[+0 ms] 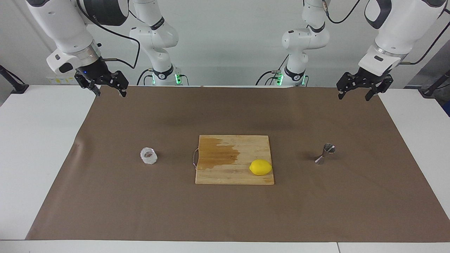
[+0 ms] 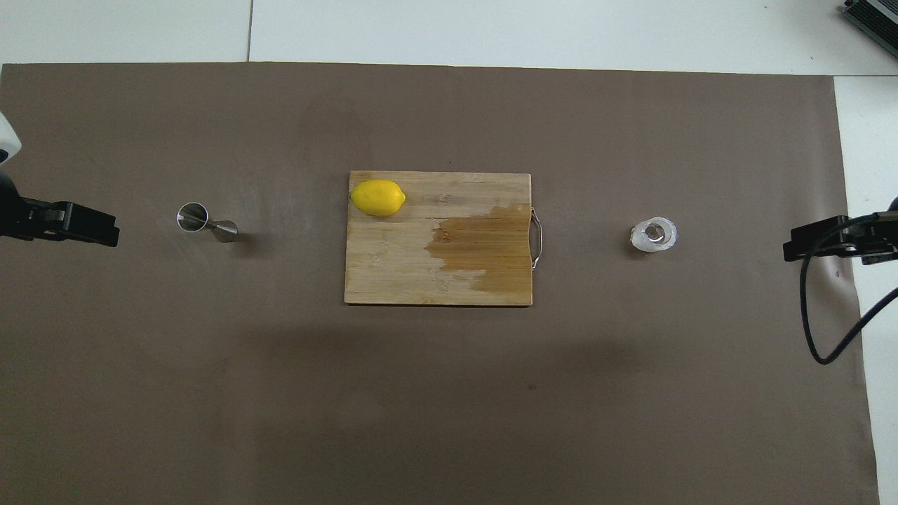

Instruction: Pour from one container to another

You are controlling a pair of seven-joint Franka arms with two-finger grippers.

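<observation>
In the facing view nothing of the pour had begun, as far as could be judged. The glass cup (image 1: 148,156) stood upright on the brown mat (image 1: 105,196) toward the right arm's end of the table, beside the cutting board (image 1: 234,175) and well apart from it. It looked squat and clear with a frosty, cut wall; whether it held liquid could not be told. The steel jigger (image 1: 324,153) stood upright toward the left arm's end, hourglass-shaped and shiny. The right gripper (image 1: 109,90) hung with fingers spread and empty over the mat's edge nearest the robots; the left gripper (image 1: 355,92) did likewise at its own end. Grasping, carrying and tipping all remained.

In the overhead view the cup (image 2: 654,235) and jigger (image 2: 205,221) sat at either side of the board (image 2: 393,273), which bore a lemon (image 2: 378,198) and a dark wet-looking stain. Only the gripper tips showed at the frame's sides.
</observation>
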